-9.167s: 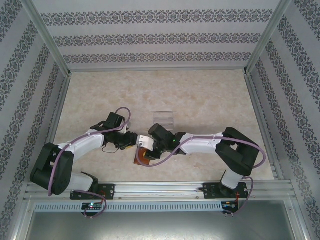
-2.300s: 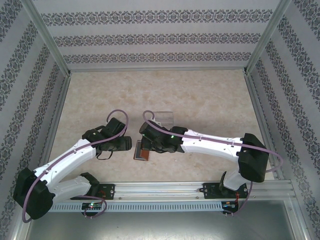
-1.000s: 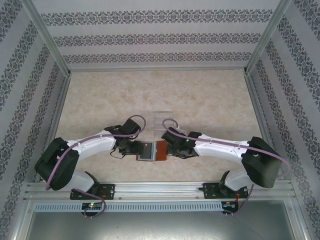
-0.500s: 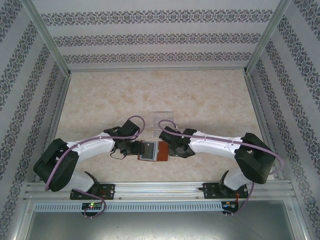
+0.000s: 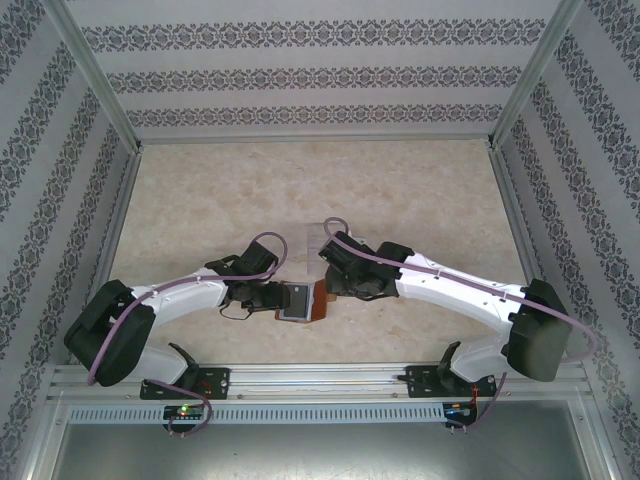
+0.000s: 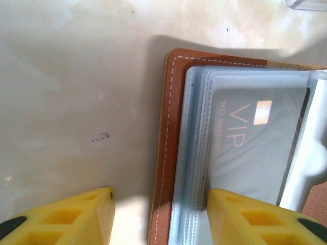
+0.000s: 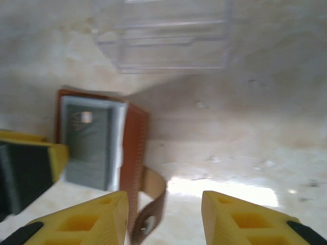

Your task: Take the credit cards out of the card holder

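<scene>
Card holder (image 5: 300, 302) lies open on the table (image 5: 200, 200), a grey credit card (image 6: 255, 143) inside its clear sleeve. Left hand (image 6: 161, 199), reaching in from its left, is half open astride its stitched edge. Right hand (image 7: 163, 201), from its right, hovers half open above the strap tab (image 7: 156, 186). Beyond it stands a clear tray (image 7: 163, 41).
</scene>
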Available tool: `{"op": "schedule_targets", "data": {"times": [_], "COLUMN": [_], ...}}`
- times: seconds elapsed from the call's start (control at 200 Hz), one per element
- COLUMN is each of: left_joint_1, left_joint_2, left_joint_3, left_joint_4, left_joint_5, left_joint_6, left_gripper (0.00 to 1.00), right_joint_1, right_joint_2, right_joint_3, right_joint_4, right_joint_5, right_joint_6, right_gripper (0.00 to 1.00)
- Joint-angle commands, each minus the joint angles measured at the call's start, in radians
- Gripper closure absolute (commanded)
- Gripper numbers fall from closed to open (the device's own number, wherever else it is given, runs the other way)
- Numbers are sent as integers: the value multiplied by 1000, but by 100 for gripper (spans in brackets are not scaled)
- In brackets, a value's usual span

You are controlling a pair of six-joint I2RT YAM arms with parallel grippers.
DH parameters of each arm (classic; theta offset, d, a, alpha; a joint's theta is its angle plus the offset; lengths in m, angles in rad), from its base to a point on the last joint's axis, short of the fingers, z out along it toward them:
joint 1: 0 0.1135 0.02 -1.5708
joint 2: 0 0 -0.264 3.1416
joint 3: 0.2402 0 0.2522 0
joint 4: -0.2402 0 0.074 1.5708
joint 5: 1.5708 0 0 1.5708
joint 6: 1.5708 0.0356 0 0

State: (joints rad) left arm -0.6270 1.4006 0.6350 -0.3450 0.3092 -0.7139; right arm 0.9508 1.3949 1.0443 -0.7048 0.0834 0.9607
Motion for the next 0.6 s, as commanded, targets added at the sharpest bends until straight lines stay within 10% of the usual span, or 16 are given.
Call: {"op": "schedule_targets", "data": {"times": [0.0,0.595], "left_joint_1": [-14,-19], "left_joint_2": [21,23], "left_joint_3": [-24,-38], "left_joint_4": [56,55], "left_joint_5": [101,102], "left_joint_6": [-26,-30], "left_gripper": [49,52], "right_joint_1": [-4,-7], "right_joint_2": [-8,194], "right_joint_3": [-28,-1], "right_joint_4": [178,192], "right_joint_5": [-164,-284], "right_joint_6": [-2,-8], "right_gripper": [58,63]}}
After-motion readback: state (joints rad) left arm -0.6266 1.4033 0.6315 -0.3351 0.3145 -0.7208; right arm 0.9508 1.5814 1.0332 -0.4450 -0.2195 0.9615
